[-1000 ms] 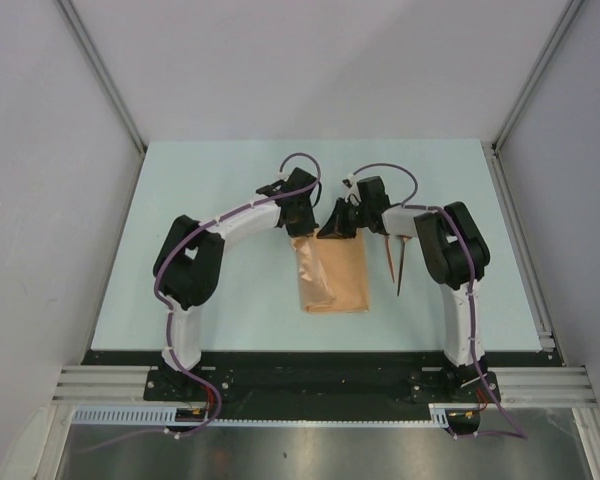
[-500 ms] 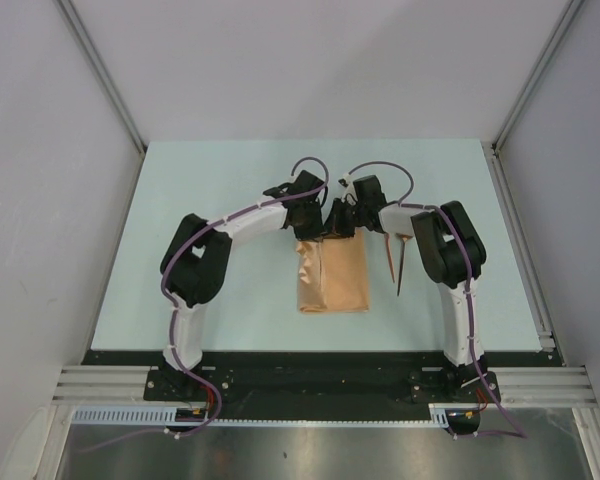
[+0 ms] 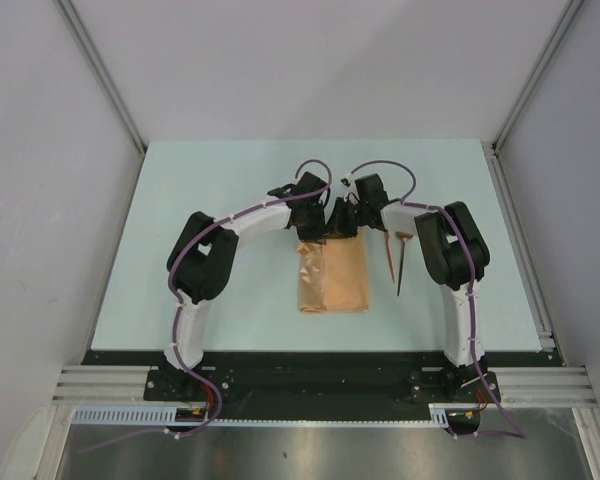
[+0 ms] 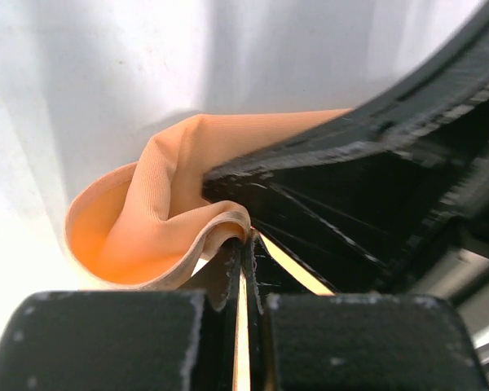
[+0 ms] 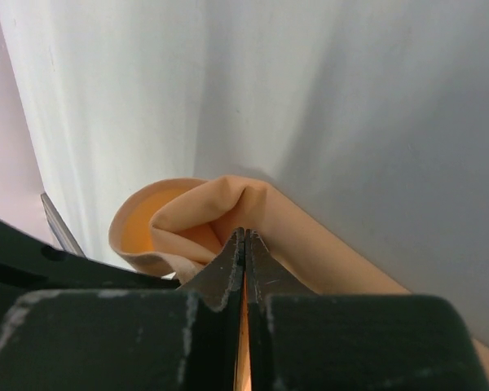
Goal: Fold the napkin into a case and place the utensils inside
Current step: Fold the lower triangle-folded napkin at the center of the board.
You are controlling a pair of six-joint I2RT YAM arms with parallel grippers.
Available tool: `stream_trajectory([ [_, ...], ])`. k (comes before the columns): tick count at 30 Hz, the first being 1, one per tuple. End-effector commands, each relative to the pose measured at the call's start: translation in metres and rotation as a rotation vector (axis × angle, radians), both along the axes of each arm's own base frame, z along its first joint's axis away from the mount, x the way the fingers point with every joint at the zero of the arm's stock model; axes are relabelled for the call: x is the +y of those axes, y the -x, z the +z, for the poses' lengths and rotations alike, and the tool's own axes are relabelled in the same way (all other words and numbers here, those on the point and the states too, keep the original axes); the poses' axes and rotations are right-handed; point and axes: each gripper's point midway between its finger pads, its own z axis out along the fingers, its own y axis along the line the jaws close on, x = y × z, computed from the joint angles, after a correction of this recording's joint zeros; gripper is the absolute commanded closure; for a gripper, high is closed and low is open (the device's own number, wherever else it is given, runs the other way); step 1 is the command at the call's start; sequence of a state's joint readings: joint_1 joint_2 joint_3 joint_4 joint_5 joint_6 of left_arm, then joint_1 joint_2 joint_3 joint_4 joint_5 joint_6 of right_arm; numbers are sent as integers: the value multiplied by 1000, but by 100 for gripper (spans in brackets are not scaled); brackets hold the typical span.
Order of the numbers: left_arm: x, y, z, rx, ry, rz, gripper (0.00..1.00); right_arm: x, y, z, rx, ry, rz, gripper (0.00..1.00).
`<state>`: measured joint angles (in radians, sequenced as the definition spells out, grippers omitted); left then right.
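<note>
A pale mint table (image 3: 220,180) sits inside plain white walls with metal framing at the corners; the two arms reach in from its near edge and meet at the middle.

The soft peach-orange cloth napkin (image 3: 332,278) lies at the centre of the table as an upright rectangle, already doubled over but, by my reading, wider than a slim pocket should be; the folding step is in hand and the case is not yet finished. The two thin reddish-brown wooden utensils (image 3: 396,262) lie side by side just to the right of the cloth, apart from it and untouched.

Both pincers work at the far edge of the napkin, close to each other. The left pincer (image 4: 243,240) is clamped together on a lip of the cloth, which curls up into an open loop beside it; the right pincer (image 5: 243,238) is likewise shut, but with its bare tips against a raised pleat of the same fabric.

The next move likely calls for both pincers to open, the right one first, so the layer lands flat and square on the rest; uneven pulling would skew the fold. Only then should the right arm turn to the utensils.
</note>
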<state>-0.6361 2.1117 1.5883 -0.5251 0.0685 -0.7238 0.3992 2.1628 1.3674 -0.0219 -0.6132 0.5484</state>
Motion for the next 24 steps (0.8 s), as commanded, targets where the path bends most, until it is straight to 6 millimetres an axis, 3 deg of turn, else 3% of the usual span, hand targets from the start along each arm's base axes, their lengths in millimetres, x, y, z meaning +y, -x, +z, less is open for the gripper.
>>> stream_trajectory([
  [1,-17,-6,14,-41,44,-43,100,-9,-4,35,-65,8,-10,100],
  [13,-23,-7,8,-25,56,-41,100,-12,1,-1,-12,34,-12,100],
  [19,-21,-8,2,-13,34,-18,100,-16,-1,15,-41,51,-26,100],
  [24,-16,-9,0,-17,20,8,100,-36,4,29,-45,148,-89,98],
])
